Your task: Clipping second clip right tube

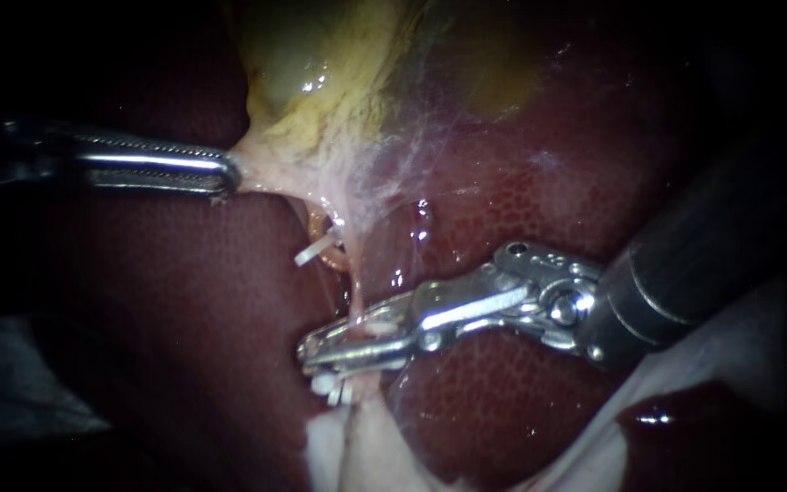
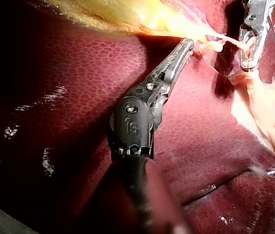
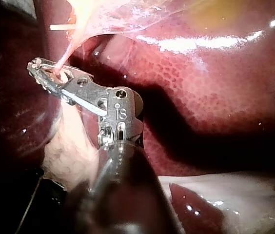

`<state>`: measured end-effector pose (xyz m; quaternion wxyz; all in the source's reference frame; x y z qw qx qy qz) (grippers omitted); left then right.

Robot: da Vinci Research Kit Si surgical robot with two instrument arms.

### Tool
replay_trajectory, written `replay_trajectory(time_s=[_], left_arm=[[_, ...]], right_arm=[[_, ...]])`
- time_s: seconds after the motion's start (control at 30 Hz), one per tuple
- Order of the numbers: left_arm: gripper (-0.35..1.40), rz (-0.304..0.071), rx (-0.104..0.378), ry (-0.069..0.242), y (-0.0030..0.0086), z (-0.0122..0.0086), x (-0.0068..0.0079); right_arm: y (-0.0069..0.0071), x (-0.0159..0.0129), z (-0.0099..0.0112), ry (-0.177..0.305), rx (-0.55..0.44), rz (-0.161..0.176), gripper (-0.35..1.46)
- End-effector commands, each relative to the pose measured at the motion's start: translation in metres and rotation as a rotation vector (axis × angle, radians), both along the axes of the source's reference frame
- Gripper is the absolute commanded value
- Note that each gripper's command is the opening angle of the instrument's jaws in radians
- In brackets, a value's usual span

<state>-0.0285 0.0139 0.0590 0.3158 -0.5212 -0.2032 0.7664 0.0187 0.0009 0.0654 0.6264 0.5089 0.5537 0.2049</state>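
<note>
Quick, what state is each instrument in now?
Left instrument: shut on tissue.
Right instrument: shut on tube.

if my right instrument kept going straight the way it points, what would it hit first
The tube, which already crosses the right instrument at its tip. Past that, the dark liver lies ahead, though depth there is unclear.

At the top the gallbladder (image 1: 321, 82), liver (image 1: 184, 301) under it, left instrument (image 1: 229, 173) at the gallbladder's lower edge, tube (image 1: 353, 293) running down, upper clip (image 1: 316, 248) above right instrument (image 1: 310, 352), lower clip (image 1: 334, 387) just under its jaws.
</note>
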Motion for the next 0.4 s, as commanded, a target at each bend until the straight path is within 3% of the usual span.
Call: replay_trajectory(time_s=[0.03,0.37,0.4], left_arm=[[-0.35,0.000,0.000,0.000,0.0000,0.0000,0.0000],[-0.35,-0.001,0.000,0.000,0.0000,0.0000,-0.0001],[-0.35,0.000,0.000,0.000,0.0001,0.0001,-0.0002]], right_arm=[[0.0000,0.0000,0.0000,0.001,0.000,0.000,-0.35],[-0.0001,0.0000,0.0004,0.001,-0.002,0.000,-0.35],[0.0000,0.0001,0.0006,0.000,-0.002,0.001,-0.20]])
